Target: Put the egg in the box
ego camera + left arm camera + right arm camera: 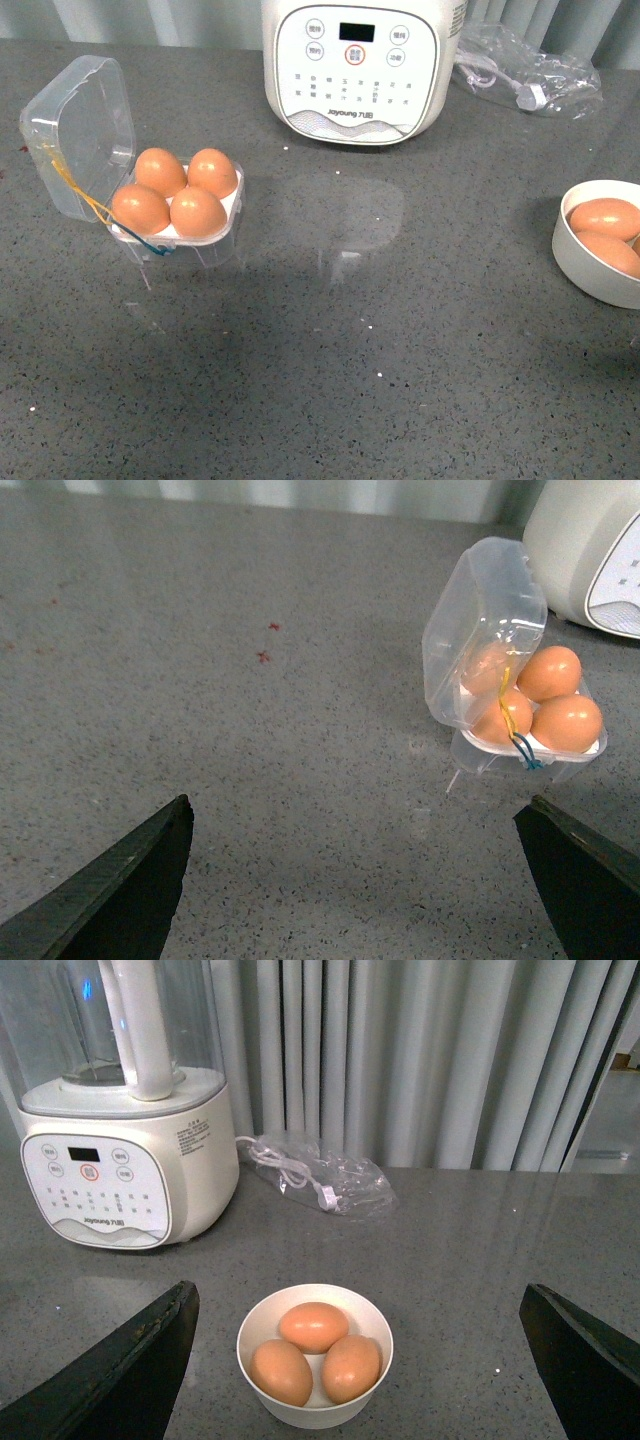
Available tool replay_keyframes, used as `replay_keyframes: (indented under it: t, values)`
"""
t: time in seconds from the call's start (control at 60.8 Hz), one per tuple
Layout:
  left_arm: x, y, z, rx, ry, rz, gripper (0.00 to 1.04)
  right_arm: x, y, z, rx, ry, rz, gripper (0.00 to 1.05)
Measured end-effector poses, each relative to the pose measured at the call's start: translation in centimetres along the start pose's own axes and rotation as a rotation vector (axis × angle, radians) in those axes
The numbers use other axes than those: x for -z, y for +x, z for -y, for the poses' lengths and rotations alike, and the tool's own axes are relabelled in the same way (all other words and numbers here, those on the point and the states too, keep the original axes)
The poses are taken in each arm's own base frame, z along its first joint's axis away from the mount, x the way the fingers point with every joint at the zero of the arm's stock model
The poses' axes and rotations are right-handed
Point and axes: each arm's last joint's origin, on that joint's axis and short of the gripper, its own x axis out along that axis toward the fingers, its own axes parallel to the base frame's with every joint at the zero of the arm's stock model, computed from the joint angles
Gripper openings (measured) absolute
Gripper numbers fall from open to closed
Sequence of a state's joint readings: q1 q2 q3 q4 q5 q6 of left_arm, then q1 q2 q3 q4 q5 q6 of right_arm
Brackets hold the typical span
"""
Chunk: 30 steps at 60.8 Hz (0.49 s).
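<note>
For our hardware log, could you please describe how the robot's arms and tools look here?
Only the fingertips show, in the wrist views. The left tool and right tool each have two matte black, wedge-shaped fingers tapering to points. No cables, markings or arm links are visible.

- Blender [365,60], front panel, front view: brand "Joyoung" with Chinese characters beside it, low on the panel above the wavy trim.
- Same brand mark shows in the right wrist view, too small to read surely.
- Panel buttons: Chinese labels, too small to read.
- Dark display: no digits lit.
- Blender's side: block of fine print, unreadable.
</note>
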<state>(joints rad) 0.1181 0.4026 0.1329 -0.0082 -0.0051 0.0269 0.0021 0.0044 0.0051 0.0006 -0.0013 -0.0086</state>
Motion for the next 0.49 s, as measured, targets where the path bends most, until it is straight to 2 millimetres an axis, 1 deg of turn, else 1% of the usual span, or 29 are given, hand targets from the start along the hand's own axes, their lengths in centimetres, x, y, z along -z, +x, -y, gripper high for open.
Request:
replay_keyframes:
  t: [0.082, 0.165, 0.197, 0.247, 0.296, 0.329, 0.494]
  values:
    - [-1.7, 1.5, -0.9, 0.009, 0.024, 0.012, 0.98, 0.0, 0.0, 0.0, 0.000, 0.000, 0.000, 0.97]
    - [-2.9, 3.1, -1.6, 0.016, 0.031, -0.004, 0.98, 0.0, 0.0, 0.0, 0.000, 0.000, 0.000, 0.97]
    - [-3.3, 4.4, -2.0, 0.010, 0.040, -0.025, 0.98, 0.0, 0.0, 0.0, 0.000, 0.000, 0.000, 0.97]
    - [-3.2, 6.2, -2.3, 0.020, 0.049, -0.080, 0.98, 0.0, 0.0, 0.0, 0.000, 0.000, 0.000, 0.97]
    - [-3.1, 7.3, -2.4, 0.038, 0.049, -0.118, 0.98, 0.0, 0.0, 0.0, 0.000, 0.000, 0.000, 0.97]
    - [-3.0, 8.5, -2.5, 0.054, 0.051, -0.156, 0.98, 0.0, 0.0, 0.0, 0.000, 0.000, 0.000, 0.97]
    - [-2.9, 12.2, -2.0, 0.086, 0.086, -0.218, 0.98, 0.0, 0.0, 0.0, 0.000, 0.000, 0.000, 0.97]
